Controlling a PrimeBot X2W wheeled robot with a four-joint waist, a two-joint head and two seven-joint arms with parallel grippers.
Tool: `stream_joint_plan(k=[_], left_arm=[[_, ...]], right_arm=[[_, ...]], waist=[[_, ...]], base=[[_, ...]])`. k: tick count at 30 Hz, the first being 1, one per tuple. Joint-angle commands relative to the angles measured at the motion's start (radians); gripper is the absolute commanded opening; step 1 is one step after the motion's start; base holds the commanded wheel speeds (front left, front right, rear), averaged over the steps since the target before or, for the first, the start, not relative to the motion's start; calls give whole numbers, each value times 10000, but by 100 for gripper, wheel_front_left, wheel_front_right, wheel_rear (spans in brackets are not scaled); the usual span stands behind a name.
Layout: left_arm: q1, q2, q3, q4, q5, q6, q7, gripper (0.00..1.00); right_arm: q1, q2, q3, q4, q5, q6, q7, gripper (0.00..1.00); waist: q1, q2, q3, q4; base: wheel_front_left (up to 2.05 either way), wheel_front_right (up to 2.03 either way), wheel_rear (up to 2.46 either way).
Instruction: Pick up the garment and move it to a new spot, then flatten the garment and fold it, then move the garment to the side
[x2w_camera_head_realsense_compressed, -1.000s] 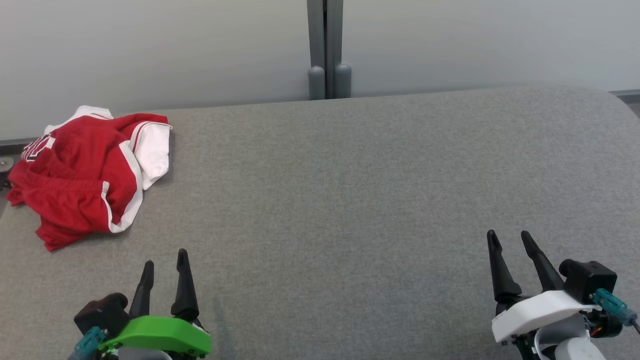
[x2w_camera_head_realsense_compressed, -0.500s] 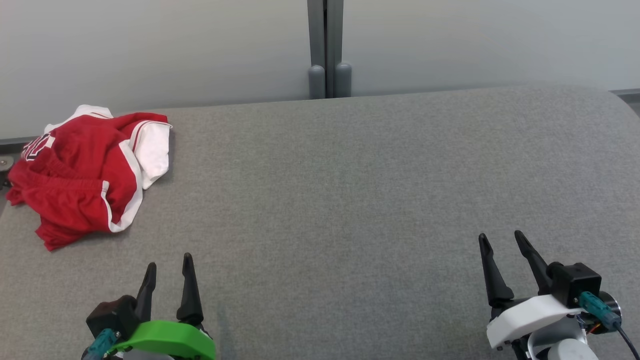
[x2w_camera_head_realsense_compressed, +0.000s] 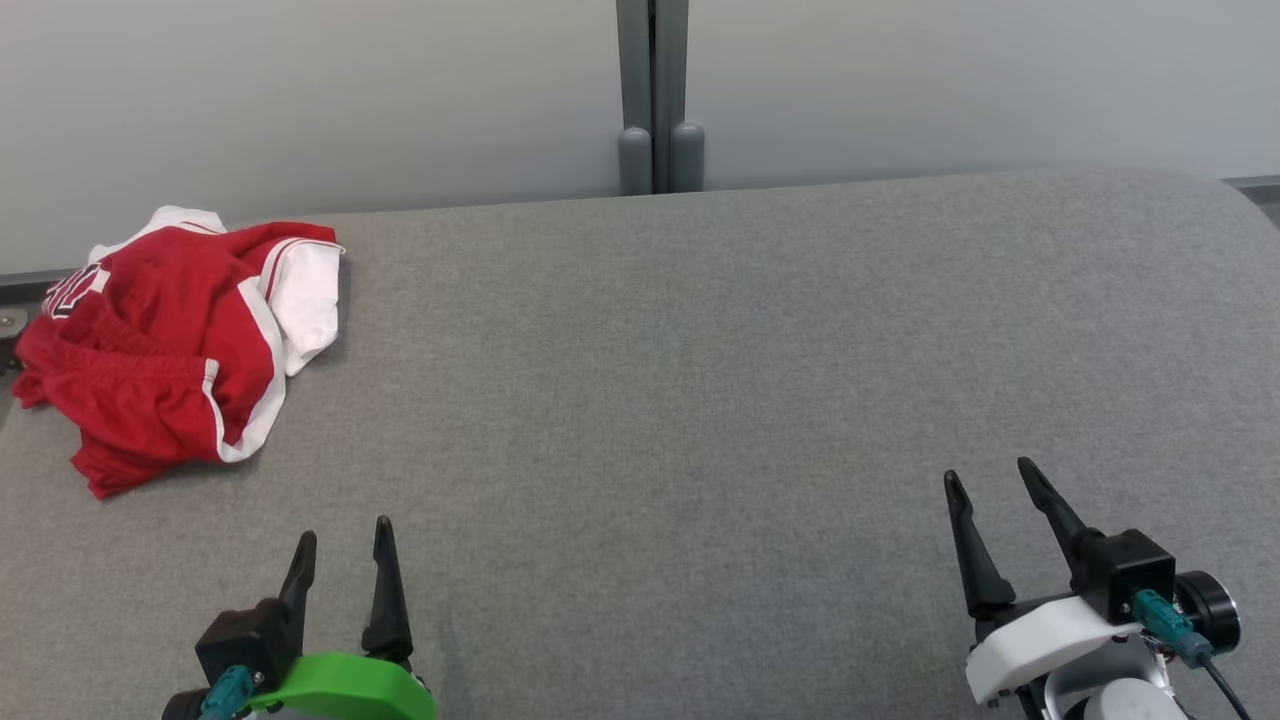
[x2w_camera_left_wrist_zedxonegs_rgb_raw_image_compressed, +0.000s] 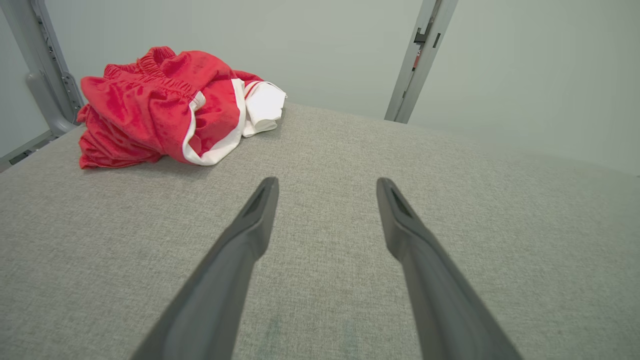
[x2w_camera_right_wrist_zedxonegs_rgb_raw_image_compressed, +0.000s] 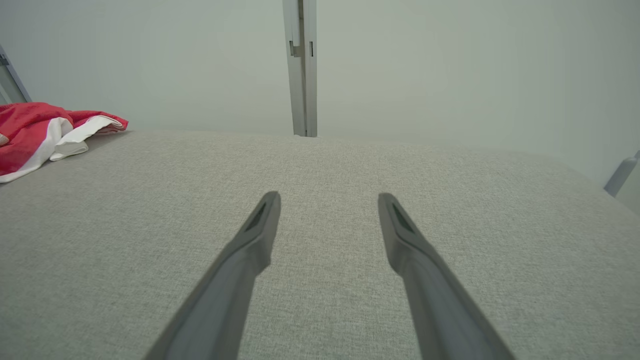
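- Head view showed a red and white garment (x2w_camera_head_realsense_compressed: 170, 340) lying crumpled in a heap at the far left corner of the grey bench (x2w_camera_head_realsense_compressed: 700, 400).
- The garment was mostly red, with white bands along its edges and a white part folded at its far right side. Some dark lettering showed near its far left edge.
- Its left side reached the left end of the bench, and it lay apart from both claws.
- The left claw (x2w_camera_head_realsense_compressed: 345, 528), with a green cover behind it, was at the near left of the bench. Its two dark fingers were spread apart and pointed away from the robot, with nothing between them.
- The right claw (x2w_camera_head_realsense_compressed: 988, 469), with a white cover, was at the near right, well apart from the garment. It was also released and held nothing.
- In the left wrist view the garment (x2w_camera_left_wrist_zedxonegs_rgb_raw_image_compressed: 165, 105) lay ahead and to the left of the spread fingers, with bare bench between them.
- In the right wrist view the garment (x2w_camera_right_wrist_zedxonegs_rgb_raw_image_compressed: 35, 135) showed at the left edge, well away from that claw.
- Behind the bench stood a pale wall (x2w_camera_head_realsense_compressed: 300, 100) with a grey upright post (x2w_camera_head_realsense_compressed: 652, 90) near its middle.
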Motion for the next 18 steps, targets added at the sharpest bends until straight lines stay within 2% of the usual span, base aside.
stream_joint_plan(k=[1,9,18], left_arm=[[57,78,-29,32,178,35,-82,100],[72,82,-103,92,668,74,-241,100],[-6,80,-119,159,542,68,-208,100]], right_arm=[[63,-59,11,-54,-237,0,-82,100],[74,-63,56,-84,-800,0,-221,100],[11,-62,41,-49,-681,0,-224,100]], waist=[[0,0,6,0],[0,0,45,16],[0,0,50,106]], base=[[0,0,0],[0,0,0],[0,0,0]])
